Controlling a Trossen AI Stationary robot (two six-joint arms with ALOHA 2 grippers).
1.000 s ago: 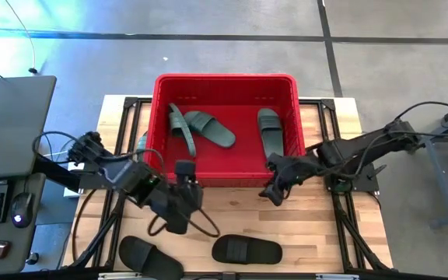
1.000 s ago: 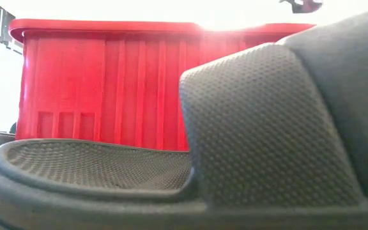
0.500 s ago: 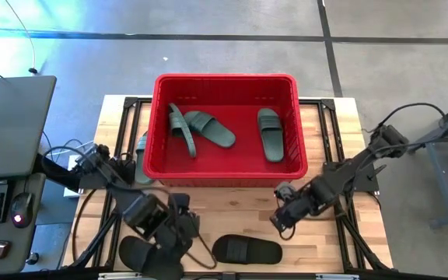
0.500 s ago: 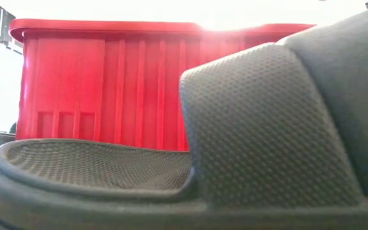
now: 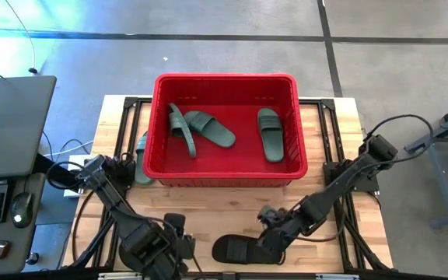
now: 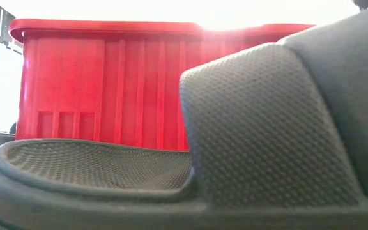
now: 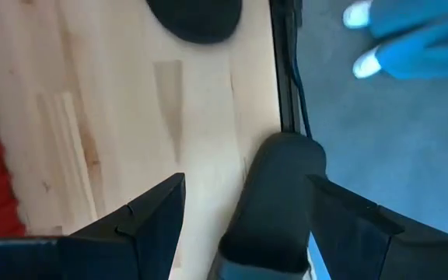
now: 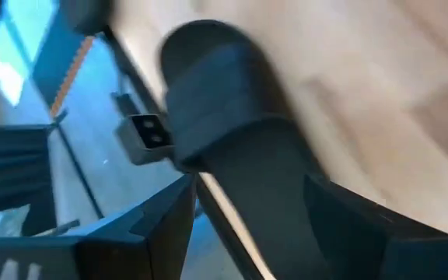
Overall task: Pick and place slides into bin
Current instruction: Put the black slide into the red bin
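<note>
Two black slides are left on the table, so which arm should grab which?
Each its own: left gripper straddles the left black slide; right gripper straddles the right black slide. Both open.

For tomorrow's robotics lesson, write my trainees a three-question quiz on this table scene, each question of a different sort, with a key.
1. True or false: the red bin already holds three green slides.
2. Multiple choice: the right gripper is over (A) the bin, (B) a black slide at the table's front edge, (C) the keyboard.
3. Fill in: in its wrist view, the left gripper has its fingers ____ on either side of a black slide.

Key: 1 true: two lie at its left end, one at its right. 2 B. 3 open.
</note>
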